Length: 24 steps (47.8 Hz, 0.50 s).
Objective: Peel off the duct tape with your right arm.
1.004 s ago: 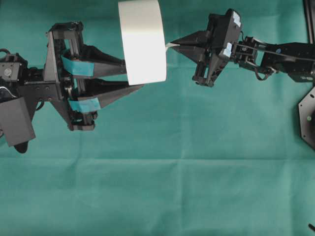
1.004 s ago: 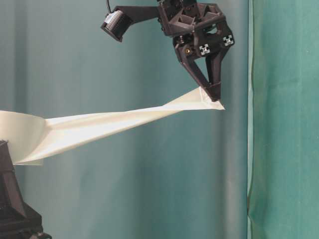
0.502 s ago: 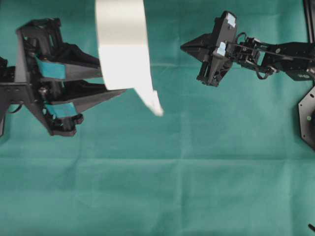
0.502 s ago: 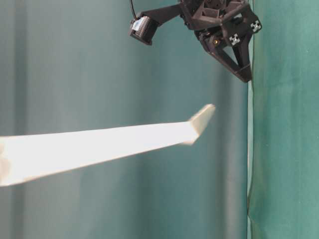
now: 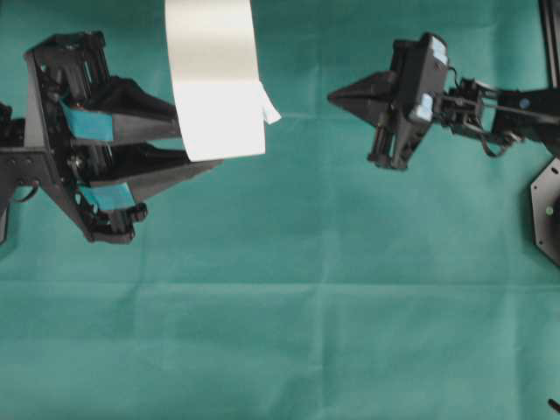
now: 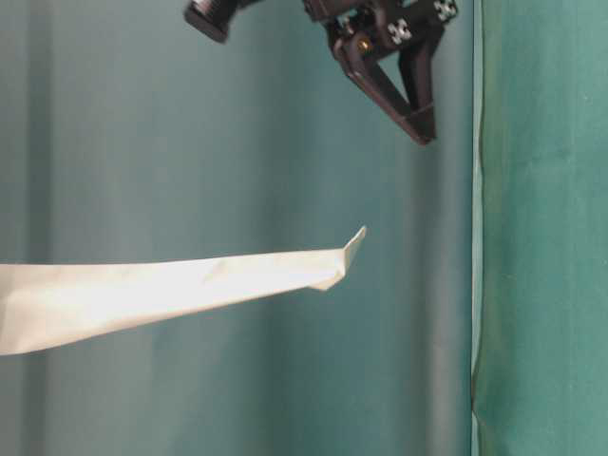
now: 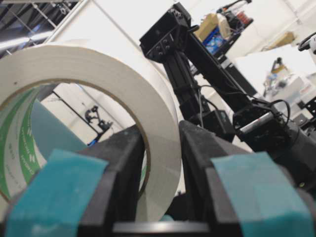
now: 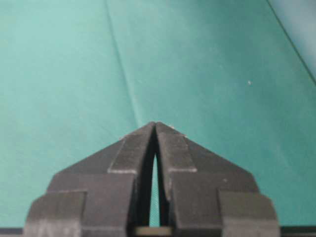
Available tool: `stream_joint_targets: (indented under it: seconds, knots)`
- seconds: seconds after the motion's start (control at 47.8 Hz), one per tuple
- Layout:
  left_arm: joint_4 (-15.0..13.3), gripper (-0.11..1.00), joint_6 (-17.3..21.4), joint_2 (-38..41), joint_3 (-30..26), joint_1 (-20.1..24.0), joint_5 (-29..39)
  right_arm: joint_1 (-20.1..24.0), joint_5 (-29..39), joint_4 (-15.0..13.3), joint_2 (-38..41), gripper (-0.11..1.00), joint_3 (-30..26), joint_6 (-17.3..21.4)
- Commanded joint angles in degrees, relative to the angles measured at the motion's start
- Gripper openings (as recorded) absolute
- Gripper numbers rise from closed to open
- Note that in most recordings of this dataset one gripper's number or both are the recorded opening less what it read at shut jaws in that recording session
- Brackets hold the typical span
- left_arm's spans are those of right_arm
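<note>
The duct tape (image 5: 214, 79) is a wide white roll held up off the green cloth. My left gripper (image 5: 197, 144), with teal pads, is shut on the roll's wall, one finger inside the greenish core and one outside; the left wrist view shows the same grip (image 7: 163, 143) on the roll (image 7: 98, 64). A long loose strip hangs from the roll, its end showing at the roll's right edge, and also shows in the table-level view (image 6: 351, 252). My right gripper (image 5: 332, 96), with plain black fingers, is shut and empty, well to the right of the strip. Its tips meet in the right wrist view (image 8: 154, 124).
Green cloth (image 5: 289, 332) covers the table. A black mount (image 5: 547, 210) sits at the right edge. In the table-level view the right gripper (image 6: 423, 133) hangs above and right of the tape's end, with a green curtain behind.
The strip has left the right gripper and hangs free, still stretching well away from the roll. The left gripper has carried the roll to the left. The right gripper has drawn back slightly to the right.
</note>
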Motion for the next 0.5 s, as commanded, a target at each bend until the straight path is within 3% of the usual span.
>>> stream_joint_targets:
  seconds: [0.0, 0.481]
  knots:
    - [0.1, 0.20, 0.2, -0.5, -0.6, 0.0, -0.8, 0.9, -0.1, -0.2, -3.3, -0.10, 0.5, -0.1]
    - [-0.6, 0.20, -1.0, -1.0, 2.8, 1.9, -3.3, 2.0, 8.9, -0.2, -16.3, -0.10, 4.0, -0.2]
